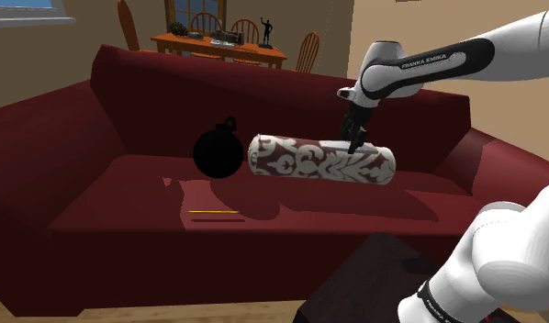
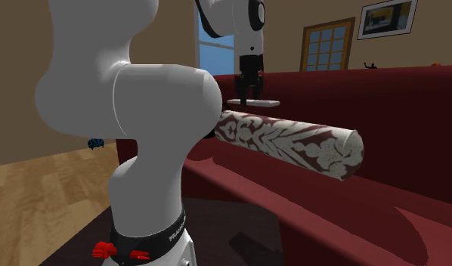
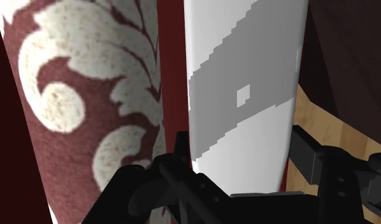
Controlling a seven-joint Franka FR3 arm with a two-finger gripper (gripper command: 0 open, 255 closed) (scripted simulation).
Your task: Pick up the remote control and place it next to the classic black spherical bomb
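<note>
Gripping the white remote [image 3: 243,76], your hand [image 2: 250,94] hangs above the patterned bolster [image 1: 319,161] at the middle of the sofa [image 1: 126,216]; if you travel low toward the black bomb [image 1: 218,152], the remote may catch the bolster and slip.

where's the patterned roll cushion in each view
Shoulder view: the cushion lies mid-picture on the red sofa, right of the black bomb.
Second exterior view: the cushion slants across the middle.
Wrist view: the cushion runs beside the white remote.
Shared landmark: the gripper, close over the cushion, clasping the remote.
</note>
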